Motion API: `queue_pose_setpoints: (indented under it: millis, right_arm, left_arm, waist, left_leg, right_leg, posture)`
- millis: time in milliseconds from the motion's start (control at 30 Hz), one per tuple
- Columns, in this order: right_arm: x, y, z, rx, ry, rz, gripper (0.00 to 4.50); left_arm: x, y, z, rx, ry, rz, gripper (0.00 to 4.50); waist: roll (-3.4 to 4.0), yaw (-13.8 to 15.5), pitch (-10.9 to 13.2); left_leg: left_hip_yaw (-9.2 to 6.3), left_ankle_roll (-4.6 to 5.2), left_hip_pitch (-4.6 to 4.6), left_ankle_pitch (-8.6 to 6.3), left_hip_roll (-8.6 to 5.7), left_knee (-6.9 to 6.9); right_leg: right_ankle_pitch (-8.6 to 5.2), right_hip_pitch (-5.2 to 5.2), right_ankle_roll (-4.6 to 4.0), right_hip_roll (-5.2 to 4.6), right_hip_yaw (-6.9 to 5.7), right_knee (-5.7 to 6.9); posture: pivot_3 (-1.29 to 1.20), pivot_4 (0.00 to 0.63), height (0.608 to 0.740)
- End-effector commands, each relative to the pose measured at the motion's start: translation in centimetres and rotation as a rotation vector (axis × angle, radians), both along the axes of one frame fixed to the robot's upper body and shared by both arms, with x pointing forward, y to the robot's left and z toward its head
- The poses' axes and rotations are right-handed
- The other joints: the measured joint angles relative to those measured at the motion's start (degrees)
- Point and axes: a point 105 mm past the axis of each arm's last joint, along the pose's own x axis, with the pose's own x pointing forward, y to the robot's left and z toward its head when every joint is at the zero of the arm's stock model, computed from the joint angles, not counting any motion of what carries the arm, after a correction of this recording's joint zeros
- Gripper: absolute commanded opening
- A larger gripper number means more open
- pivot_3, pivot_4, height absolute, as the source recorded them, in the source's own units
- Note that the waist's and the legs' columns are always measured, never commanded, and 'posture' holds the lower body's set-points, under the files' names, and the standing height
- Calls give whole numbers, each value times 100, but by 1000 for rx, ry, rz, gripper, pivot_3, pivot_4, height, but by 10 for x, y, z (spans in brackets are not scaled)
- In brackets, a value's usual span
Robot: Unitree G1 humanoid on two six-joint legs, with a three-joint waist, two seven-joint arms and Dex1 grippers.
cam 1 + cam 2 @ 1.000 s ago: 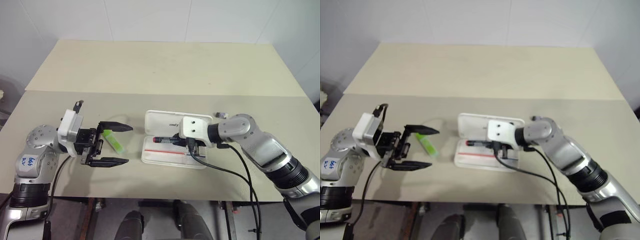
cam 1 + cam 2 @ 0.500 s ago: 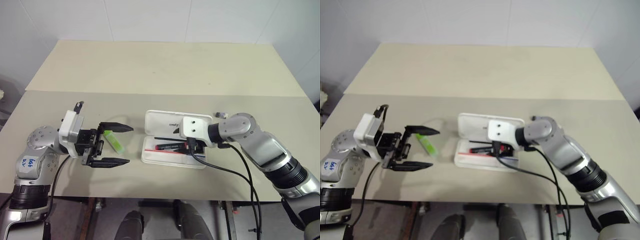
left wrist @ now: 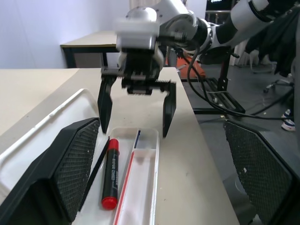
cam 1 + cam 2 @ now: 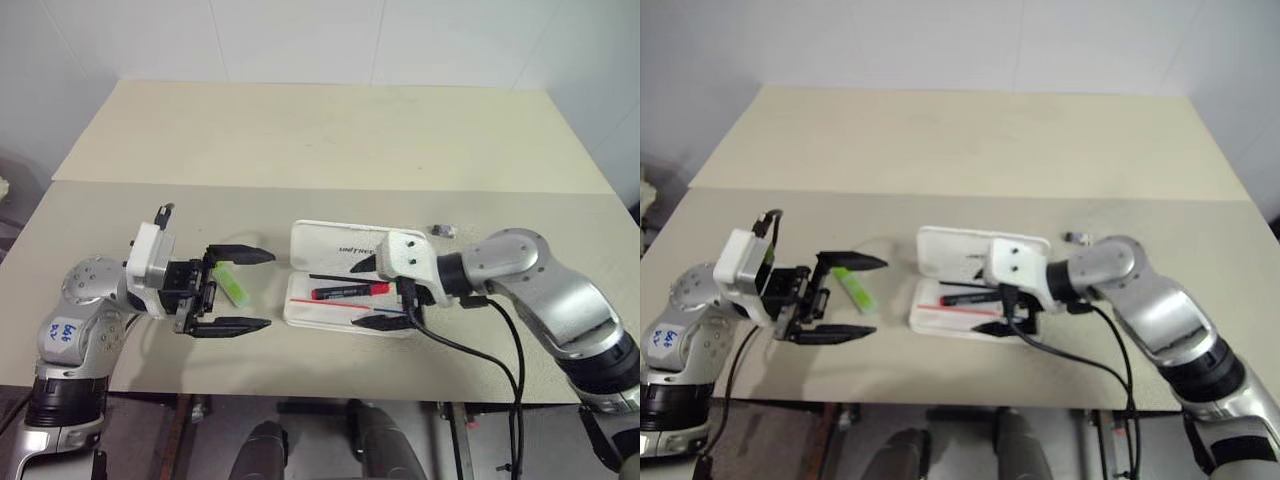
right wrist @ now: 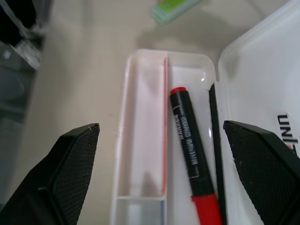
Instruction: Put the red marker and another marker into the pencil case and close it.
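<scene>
While both sets of black fingers stand spread wide and empty, the left gripper (image 4: 240, 290) hangs at the near left of the beige worktop (image 4: 330, 140), straddling the chunky lime-green highlighter (image 4: 233, 283) (lying on the surface, untouched). To its right, the right gripper (image 4: 372, 293) hovers over the white hard-plastic pencil case (image 4: 330, 240), its lid folded back on the far side. Inside the tray lies the slim red-and-dark marker (image 4: 349, 290), beside a thin dark stick (image 5: 214, 136).

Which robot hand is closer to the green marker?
Left. The left gripper brackets the green marker with open jaws; the right gripper hovers over the pencil case.
</scene>
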Motion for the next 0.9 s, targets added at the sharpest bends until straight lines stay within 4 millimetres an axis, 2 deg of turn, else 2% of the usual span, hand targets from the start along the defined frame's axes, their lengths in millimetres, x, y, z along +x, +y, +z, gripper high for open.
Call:
queue_pose_setpoints:
  millis: [33,133,300,467,600,700,767,833,900]
  right_arm:
    - [-4,-5,31,147,-58,-5,4469]
    - [-2,-11,57,406,-110,-14,4469]
    - [-8,-34,39,389,-86,0,4469]
    - [-17,-52,38,451,-62,32,4469]
    - [-19,-63,38,487,-47,46,4469]
    - [-18,-71,36,496,-43,52,4469]
    - [-14,-73,34,486,-50,51,4469]
    - [-11,-71,34,486,-60,52,4469]
    - [-9,-69,34,488,-64,54,4469]
  left_arm:
    - [-6,0,14,-47,-67,67,4500]
    - [-8,-4,18,-61,-90,136,4500]
    - [-1,0,22,-104,-87,383,4500]
    - [0,15,17,-154,-2,653,4500]
    - [-1,24,15,-213,35,804,4500]
    - [3,33,9,-245,72,945,4500]
    - [11,39,-1,-239,98,1049,4500]
    - [20,47,-13,-224,133,1172,4500]
    - [26,50,-18,-229,140,1243,4500]
  waist:
    - [0,0,0]
    - [-3,7,-2]
    - [-3,14,-2]
    - [-3,-13,-2]
    - [-3,6,-2]
    - [-3,6,-2]
    - [-1,2,1]
    - [-1,-5,1]
    - [-2,-17,1]
  left_leg:
    - [1,0,1,0,1,0]
    - [-2,0,6,0,3,4]
    - [-1,0,6,1,-2,12]
    - [6,0,10,1,-2,19]
    - [8,1,15,2,-2,28]
    - [8,1,18,4,-3,50]
    - [8,2,60,4,-2,52]
    - [9,2,95,4,1,51]
    - [13,8,100,7,-1,55]
  right_leg:
    - [0,0,-1,0,0,2]
    - [3,6,-4,3,-1,10]
    - [8,11,0,0,1,10]
    - [12,11,3,2,10,17]
    - [13,14,0,7,12,28]
    - [14,30,-1,9,12,27]
    - [13,86,-1,13,12,9]
    - [-24,134,-72,18,13,-18]
    - [-17,153,-61,20,21,-42]
  posture:
    - [0,150,740]
    - [0,150,740]
    - [0,150,740]
    - [0,150,740]
    - [0,150,740]
    - [0,150,740]
    - [0,150,740]
    - [0,150,740]
    - [0,150,740]
